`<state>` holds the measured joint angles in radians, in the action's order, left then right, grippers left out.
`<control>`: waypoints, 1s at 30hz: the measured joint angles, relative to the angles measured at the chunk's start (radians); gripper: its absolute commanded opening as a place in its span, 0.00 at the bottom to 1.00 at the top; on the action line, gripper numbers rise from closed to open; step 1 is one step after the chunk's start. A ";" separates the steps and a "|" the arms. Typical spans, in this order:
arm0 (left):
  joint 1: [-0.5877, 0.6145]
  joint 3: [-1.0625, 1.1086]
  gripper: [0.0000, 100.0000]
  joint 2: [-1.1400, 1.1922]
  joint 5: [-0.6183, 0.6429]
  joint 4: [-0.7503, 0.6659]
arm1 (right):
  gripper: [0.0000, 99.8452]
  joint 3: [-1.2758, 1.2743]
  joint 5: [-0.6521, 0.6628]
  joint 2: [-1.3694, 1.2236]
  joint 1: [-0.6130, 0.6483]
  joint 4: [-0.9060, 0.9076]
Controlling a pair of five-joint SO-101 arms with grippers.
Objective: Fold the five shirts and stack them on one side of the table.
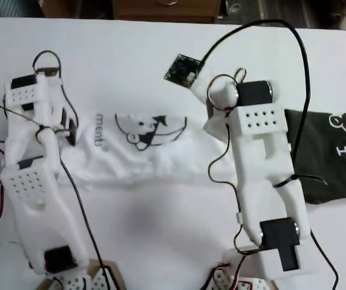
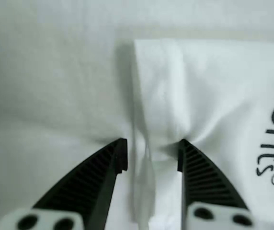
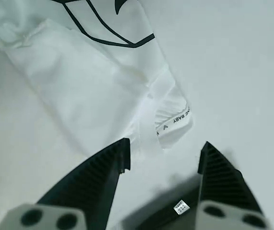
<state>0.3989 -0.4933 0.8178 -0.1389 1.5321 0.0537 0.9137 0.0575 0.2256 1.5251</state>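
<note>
The left gripper [image 2: 151,155] had its fingers apart astride a ridge of the white shirt [image 2: 213,96]. The right gripper [image 3: 163,153], fingers also apart, hung over its right end. Closing might catch perhaps one layer, skewing the fold.

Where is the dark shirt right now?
High view: the dark shirt lies at the right edge of the table, just beyond the right arm, with the white shirt on that arm's other side.

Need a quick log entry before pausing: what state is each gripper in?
Left gripper: open, jaws either side of a fold of the white shirt.
Right gripper: open, holding nothing, above the shirt's label.
</note>
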 measured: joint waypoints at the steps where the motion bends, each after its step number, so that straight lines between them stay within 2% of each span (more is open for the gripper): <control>1: 0.000 -0.003 0.21 0.002 0.000 0.003 | 0.24 0.000 0.000 0.000 0.000 0.000; 3: 0.000 -0.005 0.19 0.002 0.003 0.017 | 0.24 0.000 0.000 0.000 0.000 0.000; 7: -0.006 -0.005 0.01 0.002 -0.025 0.023 | 0.24 0.000 0.000 0.000 0.000 0.000; 11: -0.023 -0.034 0.02 0.018 -0.031 0.043 | 0.24 0.000 0.000 0.018 0.000 0.000; 18: 0.043 -0.135 0.02 0.029 -0.077 0.075 | 0.24 0.000 0.000 0.133 0.000 0.000; 25: 0.166 -0.434 0.02 0.035 -0.077 0.215 | 0.24 0.000 0.000 0.166 -0.002 0.055; 30: 0.135 -0.494 0.02 0.035 -0.077 0.235 | 0.24 0.000 0.000 0.166 -0.058 0.061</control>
<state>0.5340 -0.9874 0.8531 -0.2156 1.7668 0.0537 0.9137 0.2232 0.1672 1.5865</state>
